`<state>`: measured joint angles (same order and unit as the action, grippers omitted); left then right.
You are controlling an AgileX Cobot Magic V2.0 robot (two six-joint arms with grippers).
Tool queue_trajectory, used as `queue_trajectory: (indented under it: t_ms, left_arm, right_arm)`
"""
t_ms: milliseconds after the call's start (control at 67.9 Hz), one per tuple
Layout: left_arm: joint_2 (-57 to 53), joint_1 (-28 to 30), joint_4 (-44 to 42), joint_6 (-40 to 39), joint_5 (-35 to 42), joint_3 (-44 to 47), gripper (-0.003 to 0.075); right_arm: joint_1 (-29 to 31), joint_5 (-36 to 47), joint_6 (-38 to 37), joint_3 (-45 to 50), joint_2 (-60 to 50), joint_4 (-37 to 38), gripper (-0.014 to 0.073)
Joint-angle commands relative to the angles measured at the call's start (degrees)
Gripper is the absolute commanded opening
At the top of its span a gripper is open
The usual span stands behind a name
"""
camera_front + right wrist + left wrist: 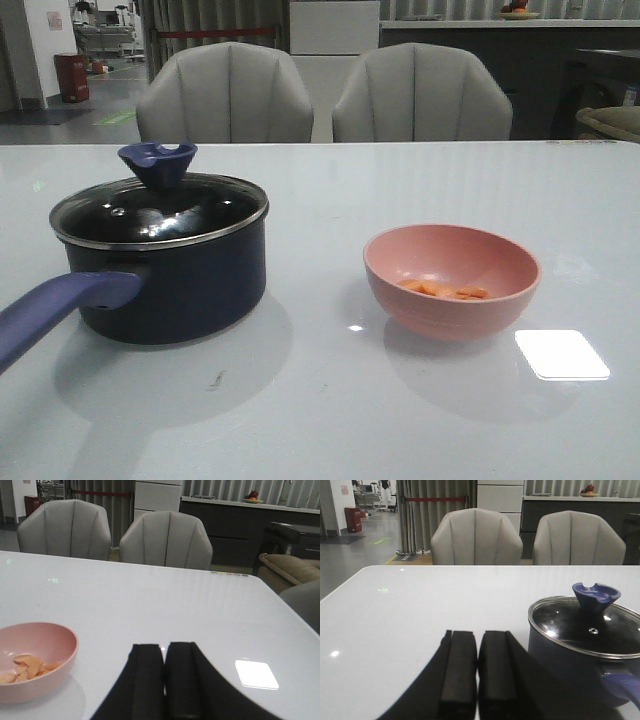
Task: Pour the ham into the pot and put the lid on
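With both the left gripper (478, 680) and right gripper (165, 685) part open, empty, the lid (160, 208) sat on the pot (170, 275) at table left, so the ham (443, 290), lying in the pink bowl (452, 280) at right, risked spilling off glass if poured first.

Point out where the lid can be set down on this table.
Bare table lies between the pot and the pink bowl, along the near edge, and behind both toward the chairs. The lid is on the pot.
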<state>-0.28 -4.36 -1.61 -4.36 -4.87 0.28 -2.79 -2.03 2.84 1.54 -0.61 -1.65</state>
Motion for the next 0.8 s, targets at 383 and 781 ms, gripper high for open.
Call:
queue_trajectory:
  t_ms: [383, 781]
  left_arm:
    - [-1.0, -0.2, -0.1, -0.4, 4.9, 1.2, 0.0133]
    - [-1.0, -0.2, -5.5, 0.6, 4.1, 1.2, 0.0133]
  right_arm:
    - [0.2, 5.0, 0.3, -0.3, -1.1, 0.7, 0.0148]
    - [0.2, 5.0, 0.3, -0.3, -1.1, 0.7, 0.0148]
